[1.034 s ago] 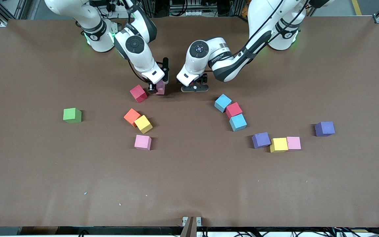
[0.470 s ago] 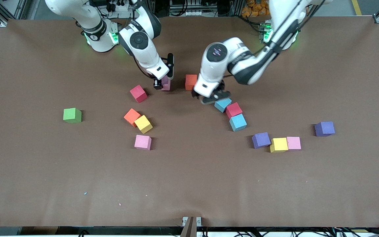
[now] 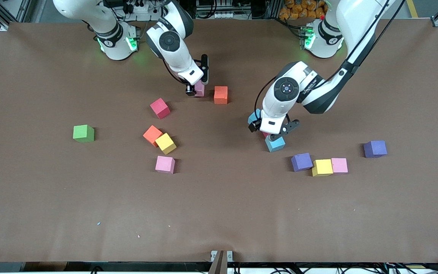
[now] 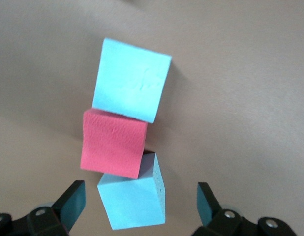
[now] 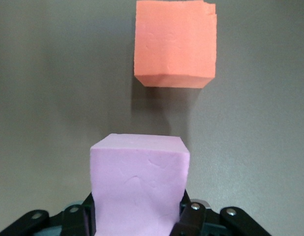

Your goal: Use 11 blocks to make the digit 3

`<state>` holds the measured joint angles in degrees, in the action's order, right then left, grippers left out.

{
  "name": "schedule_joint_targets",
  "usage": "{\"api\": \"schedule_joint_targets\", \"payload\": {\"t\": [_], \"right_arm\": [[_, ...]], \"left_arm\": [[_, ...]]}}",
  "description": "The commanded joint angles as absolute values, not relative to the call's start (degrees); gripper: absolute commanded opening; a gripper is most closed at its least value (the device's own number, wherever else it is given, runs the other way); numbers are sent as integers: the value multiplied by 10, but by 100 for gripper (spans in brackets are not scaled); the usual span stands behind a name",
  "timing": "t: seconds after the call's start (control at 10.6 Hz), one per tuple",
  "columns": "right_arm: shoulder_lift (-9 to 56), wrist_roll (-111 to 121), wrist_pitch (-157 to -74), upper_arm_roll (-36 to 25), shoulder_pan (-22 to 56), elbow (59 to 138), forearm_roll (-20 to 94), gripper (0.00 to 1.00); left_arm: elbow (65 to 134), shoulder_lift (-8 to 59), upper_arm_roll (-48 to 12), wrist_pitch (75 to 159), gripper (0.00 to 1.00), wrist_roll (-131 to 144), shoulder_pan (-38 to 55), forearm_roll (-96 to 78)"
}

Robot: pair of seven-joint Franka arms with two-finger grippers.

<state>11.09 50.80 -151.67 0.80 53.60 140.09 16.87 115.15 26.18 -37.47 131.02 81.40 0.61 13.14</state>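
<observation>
Looking down the brown bench [image 3: 51, 198], I see my left gripper [image 3: 273, 130] spread wide over a touching row of blue, red, blue foam cubes [image 4: 115, 142] mid-table. My right gripper [image 3: 196, 90] pinches a pink foam cube [image 5: 138, 189] just beside an orange foam cube [image 3: 221, 94], toward the bases' edge.

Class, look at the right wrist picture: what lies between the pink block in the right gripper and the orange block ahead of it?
Nothing: only bare brown table separates the pink block from the orange block, as the right wrist view shows.
</observation>
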Motion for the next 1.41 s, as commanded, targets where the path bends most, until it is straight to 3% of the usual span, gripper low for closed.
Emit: {"api": "schedule_joint_targets", "payload": {"t": [0.0, 1.32], "right_arm": [[144, 494, -1516, 3, 553, 1362, 185, 0], [201, 470, -1513, -1, 558, 1306, 176, 0]], "left_arm": [[1158, 260, -381, 1304, 100, 878, 15, 120], [1172, 314, -378, 1329, 100, 961, 18, 135]]}}
